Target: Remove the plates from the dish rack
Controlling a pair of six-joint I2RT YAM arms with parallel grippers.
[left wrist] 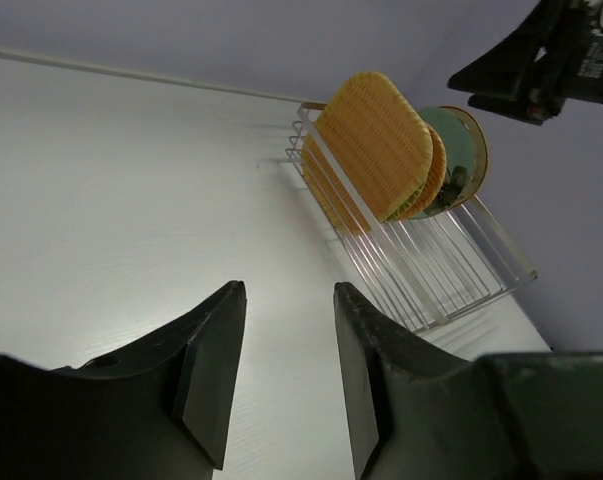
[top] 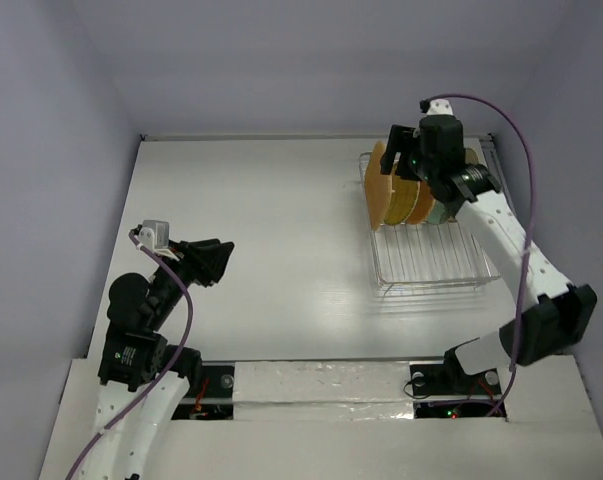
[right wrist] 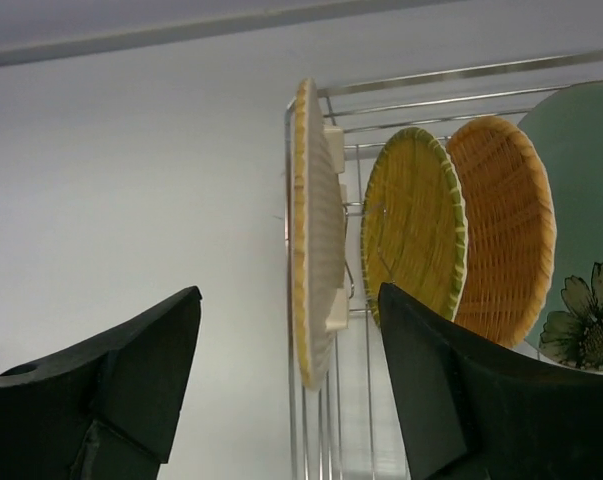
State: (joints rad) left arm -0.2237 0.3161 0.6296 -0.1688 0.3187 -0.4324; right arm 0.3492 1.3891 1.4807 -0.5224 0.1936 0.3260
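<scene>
**tin_mug:** Black fingers on the left gripper (left wrist: 288,300) are sitting partway apart with nothing between them. It's just hovering low over bare tabletop, well apart from everything else. Moving right, the wire dish rack (top: 426,260) is sitting on the right side of the table, and all the plates are standing on edge, bunched at its far end. Leftmost is the orange rounded-square ribbed plate (right wrist: 311,240), then a yellow round ribbed plate with a green rim (right wrist: 413,225), an orange round ribbed plate (right wrist: 506,230) and the pale green flower-print plate (right wrist: 586,320). The right gripper (top: 406,152) is hanging over that bunch, jaws spread wide, gripping nothing.

**plateguy:** So which step are we looking at?

**tin_mug:** I'm reading it as the reach for the first plate, since nothing's looking unloaded yet. In the wrist view the square one is lining up edge-on between the fingers, so I'm guessing that's the target. Next it's needing to come down until the rim is sitting between the jaws, then close and lift clear of the tines. The neighbouring plate is standing close, so the inner finger isn't getting much room.

**plateguy:** And the setup?

**tin_mug:** White tabletop (top: 271,220), smooth and slightly glossy, with plain pale lavender-grey walls (top: 281,60) boxing it in.
</scene>
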